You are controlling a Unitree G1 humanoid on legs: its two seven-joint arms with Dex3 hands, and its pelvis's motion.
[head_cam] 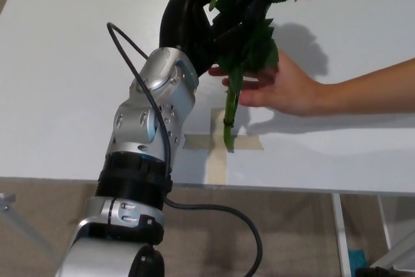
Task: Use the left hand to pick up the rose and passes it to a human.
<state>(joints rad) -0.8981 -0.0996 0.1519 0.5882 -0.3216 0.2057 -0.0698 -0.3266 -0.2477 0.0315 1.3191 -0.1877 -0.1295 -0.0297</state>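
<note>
1. The left hand [191,27] was raised above the white bench [71,89], its black fingers closed around the rose [243,27] in the leafy part of the stem.

2. The rose was clear of the bench and roughly upright: pink blooms at the top edge of the head view, dark leaves below them, and the bare green stem hanging down with its cut end over the tape cross [219,144]. A grip this high left the lower stem free, which I judged suited a handover, since the taker had something to close on.

3. A person's hand [275,85] reached in from the picture's right, palm open, fingers pointing toward the stem. It lay just beside the stem and under the leaves; whether it touched the stem could not be told.

4. The right hand only just showed at the bottom right edge.

5. The pickup looked done and the pass was in hand. The remaining step seemed to be the release, best left until the person's fingers closed on the stem; opening sooner could drop the flower onto the bench.
</note>
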